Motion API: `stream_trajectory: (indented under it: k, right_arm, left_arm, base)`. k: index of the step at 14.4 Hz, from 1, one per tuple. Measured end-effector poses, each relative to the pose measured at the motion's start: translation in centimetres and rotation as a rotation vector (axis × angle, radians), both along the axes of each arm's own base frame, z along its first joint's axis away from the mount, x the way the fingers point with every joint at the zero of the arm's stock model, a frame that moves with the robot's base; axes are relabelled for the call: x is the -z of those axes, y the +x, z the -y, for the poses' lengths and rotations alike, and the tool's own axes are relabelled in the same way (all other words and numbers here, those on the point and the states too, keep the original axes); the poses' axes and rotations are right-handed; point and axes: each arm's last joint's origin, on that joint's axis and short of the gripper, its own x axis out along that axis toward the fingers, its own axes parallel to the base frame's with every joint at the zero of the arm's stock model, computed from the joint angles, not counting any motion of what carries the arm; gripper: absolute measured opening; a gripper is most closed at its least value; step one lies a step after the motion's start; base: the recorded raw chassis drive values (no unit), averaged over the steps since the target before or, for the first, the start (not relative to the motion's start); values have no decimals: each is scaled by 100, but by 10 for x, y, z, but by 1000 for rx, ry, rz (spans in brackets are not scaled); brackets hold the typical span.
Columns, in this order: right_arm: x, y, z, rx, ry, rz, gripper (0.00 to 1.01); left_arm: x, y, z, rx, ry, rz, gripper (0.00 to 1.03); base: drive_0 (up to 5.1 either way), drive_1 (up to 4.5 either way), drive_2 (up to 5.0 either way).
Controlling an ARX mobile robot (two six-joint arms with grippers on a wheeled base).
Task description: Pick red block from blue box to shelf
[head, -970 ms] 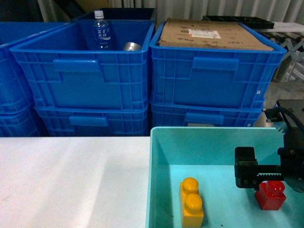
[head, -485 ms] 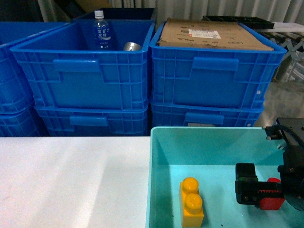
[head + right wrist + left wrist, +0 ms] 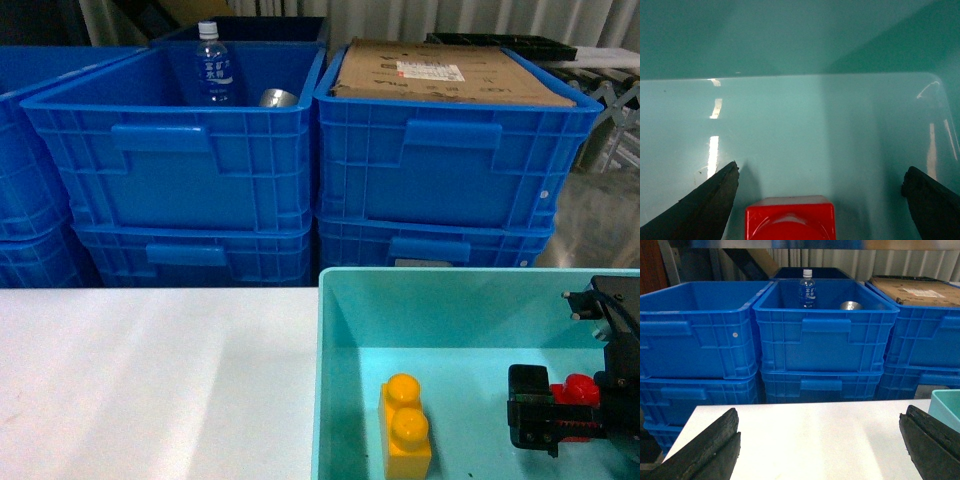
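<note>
Red block (image 3: 790,218) sits on the floor of the blue box (image 3: 420,310), near its right side, stud up. Right claw (image 3: 820,200) is lowered around it, fingers (image 3: 705,205) spread wide on either side, not touching. A yellow two-stud brick (image 3: 406,428) lies apart to its left. Left claw (image 3: 820,450) hangs released over the white counter (image 3: 150,380), facing stacked dark blue crates (image 3: 170,170).
</note>
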Motion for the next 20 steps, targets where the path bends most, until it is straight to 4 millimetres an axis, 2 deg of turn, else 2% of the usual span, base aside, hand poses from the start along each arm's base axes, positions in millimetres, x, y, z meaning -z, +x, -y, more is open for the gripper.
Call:
stream_trajectory:
  k: [2, 3, 5, 6, 9, 10, 13, 16, 18, 20]
  right_arm:
    - [-1, 1, -1, -23, -17, 17, 96]
    - [-1, 1, -5, -57, -21, 23, 59]
    - [0, 2, -6, -67, -13, 11, 37]
    - [-1, 3, -6, -71, -10, 20, 30]
    - [-31, 3, -7, -113, -2, 81, 29]
    - [-52, 3, -7, -139, 13, 123, 29]
    - [-96, -1, -1, -198, 58, 201, 29]
    - [-146, -13, 26, -183, 104, 349, 29]
    - [-170, -25, 42, -130, 139, 472, 29]
    - [-193, -46, 56, -39, 79, 647, 29]
  left_arm:
    - [0, 0, 0, 0, 0, 0, 98]
    - [0, 0, 0, 0, 0, 0, 98]
    - [0, 0, 0, 0, 0, 0, 98]
    - [0, 0, 0, 0, 0, 0, 98]
    - [0, 0, 0, 0, 0, 0, 98]
    - [0, 0, 0, 0, 0, 0, 98]
    - [0, 0, 0, 0, 0, 0, 98]
    - [0, 0, 0, 0, 0, 0, 98]
    - [0, 0, 0, 0, 0, 0, 98]
    - [0, 0, 0, 0, 0, 0, 98]
  base:
    - [0, 0, 0]
    - [0, 0, 0]
    - [0, 0, 0]
    - [0, 0, 0]
    - [0, 0, 0]
    - [0, 0, 0]
    - [0, 0, 0]
    - [0, 0, 0]
    - [0, 0, 0]
    - [0, 0, 0]
